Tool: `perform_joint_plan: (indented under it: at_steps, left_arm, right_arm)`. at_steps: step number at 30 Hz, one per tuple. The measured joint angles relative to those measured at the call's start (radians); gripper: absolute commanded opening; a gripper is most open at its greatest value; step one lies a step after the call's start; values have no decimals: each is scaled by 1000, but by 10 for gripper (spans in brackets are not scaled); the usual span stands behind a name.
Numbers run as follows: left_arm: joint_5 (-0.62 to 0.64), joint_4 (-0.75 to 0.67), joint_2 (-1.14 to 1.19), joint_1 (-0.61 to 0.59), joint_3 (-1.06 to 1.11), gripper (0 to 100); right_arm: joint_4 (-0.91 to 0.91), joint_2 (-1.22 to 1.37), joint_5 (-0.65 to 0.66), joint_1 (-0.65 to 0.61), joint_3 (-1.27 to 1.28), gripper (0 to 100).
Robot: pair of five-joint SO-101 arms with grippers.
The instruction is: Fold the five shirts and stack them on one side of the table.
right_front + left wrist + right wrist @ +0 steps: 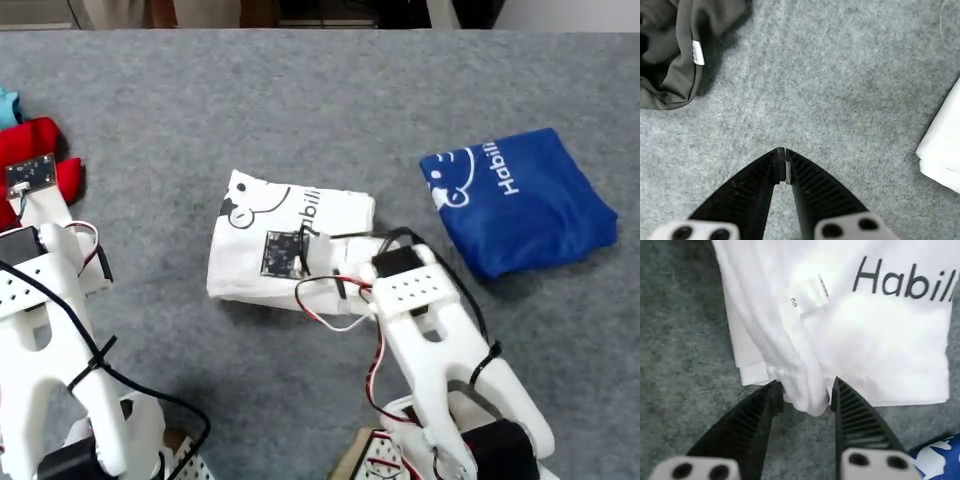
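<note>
Bare grey bench is seen between white shirt and blue shirt. The white shirt's edge sits between right claw's part-open jaws. Left claw is closed, empty.

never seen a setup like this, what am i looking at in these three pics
The white things are two robot arms at a grey table. The high view looks down from a fixed camera. The other two pictures come from a camera on each arm's wrist, so that arm's black fingers show in them. On the table lie a folded white shirt, a folded blue shirt and a red shirt. The right gripper is part open around a fold at the white shirt's edge. The left gripper is shut on nothing, over bare table.
</note>
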Motion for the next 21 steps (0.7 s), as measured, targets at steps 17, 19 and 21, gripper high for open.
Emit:
perform_joint_plan:
  at_steps: [17, 19, 21]
  left_arm:
    - [0, 0, 0, 0, 0, 19]
    - [0, 0, 0, 0, 0, 19]
    - [0, 0, 0, 0, 0, 19]
  right_arm:
    - [647, -189, -311, 83, -474, 76]
    - [692, -190, -479, 129, -540, 76]
    - [712, -176, -658, 169, -562, 76]
